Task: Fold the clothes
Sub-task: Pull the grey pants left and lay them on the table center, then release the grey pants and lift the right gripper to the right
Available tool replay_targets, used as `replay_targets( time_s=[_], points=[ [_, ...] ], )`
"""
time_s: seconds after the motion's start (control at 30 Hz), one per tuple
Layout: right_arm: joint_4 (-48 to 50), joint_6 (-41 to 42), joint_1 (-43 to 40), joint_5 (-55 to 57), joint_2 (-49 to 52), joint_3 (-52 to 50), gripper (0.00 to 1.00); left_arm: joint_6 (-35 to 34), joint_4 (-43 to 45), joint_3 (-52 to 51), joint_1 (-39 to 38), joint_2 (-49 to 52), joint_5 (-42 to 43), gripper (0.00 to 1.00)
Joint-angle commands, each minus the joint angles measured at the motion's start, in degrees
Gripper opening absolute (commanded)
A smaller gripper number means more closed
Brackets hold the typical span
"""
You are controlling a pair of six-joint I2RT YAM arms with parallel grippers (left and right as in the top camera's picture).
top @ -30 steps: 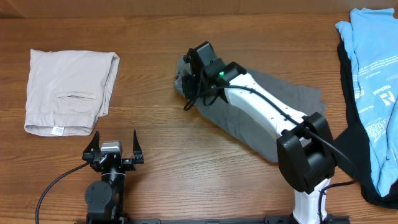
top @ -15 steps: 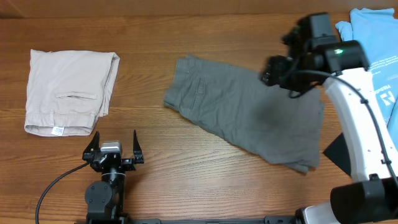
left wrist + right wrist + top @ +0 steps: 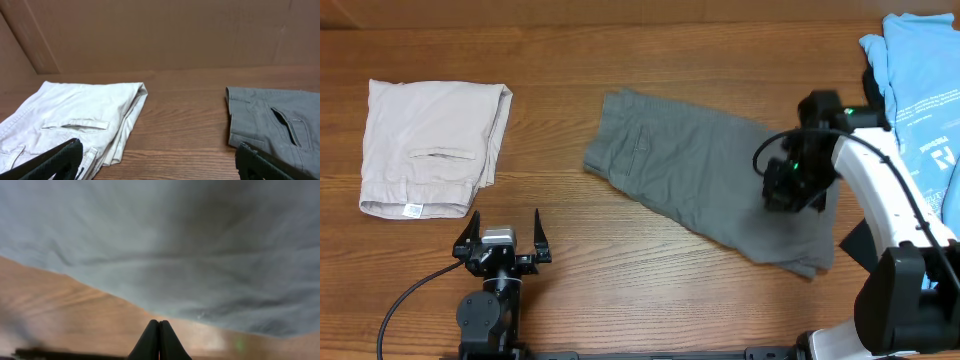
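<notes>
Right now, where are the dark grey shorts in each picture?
Overhead: the dark grey shorts lie spread out, from the middle towards the right.
Left wrist: the dark grey shorts sit at the right edge, waistband and slit pocket showing.
Right wrist: the dark grey shorts are blurry cloth filling the top.
Shared landmark: the wooden table under them shows in all three.
</notes>
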Motion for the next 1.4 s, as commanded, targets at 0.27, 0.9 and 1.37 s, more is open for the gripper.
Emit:
replay_targets(
  time_s=[0.27, 0.9, 1.37],
  points=[
    [6.14, 12.02, -4.35, 4.04, 0.26, -14.29, 0.04, 1.36, 0.11, -0.22, 0.0, -0.66, -0.13, 1.0],
    [25.16, 22.4, -7.89, 16.35, 0.28, -23.52, 0.04, 1.33, 0.11, -0.22, 0.0, -0.66, -0.13, 1.0],
    [41.46, 20.92, -7.89, 16.44, 0.24, -21.73, 0.06, 1.36, 0.11, -0.22, 0.0, -0.66, -0.13, 1.0]
  ],
)
